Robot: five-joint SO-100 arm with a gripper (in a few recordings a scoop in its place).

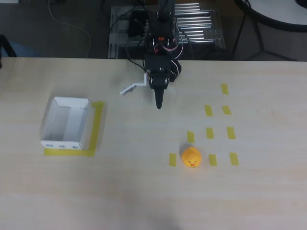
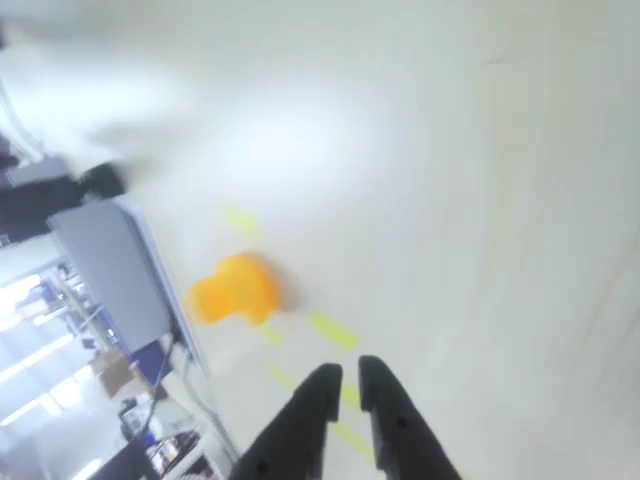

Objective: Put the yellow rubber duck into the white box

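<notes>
overhead view: the black gripper (image 1: pixel 159 106) hangs over the table (image 1: pixel 144 191) at the far middle, fingers pressed almost together, holding nothing. the yellow rubber duck (image 1: pixel 192 157) sits to the near right among yellow tape strips (image 1: pixel 209 133), well apart from it. the white box (image 1: pixel 67 123) lies far left on a yellow tape outline (image 1: pixel 98 124).

Yellow tape strips (image 1: pixel 209 133) on table (image 1: pixel 144 191)

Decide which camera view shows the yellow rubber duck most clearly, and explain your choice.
The overhead view: the yellow rubber duck is sharp there, sitting among yellow tape strips on the table. The wrist view shows it as a blurred orange blob.
</notes>
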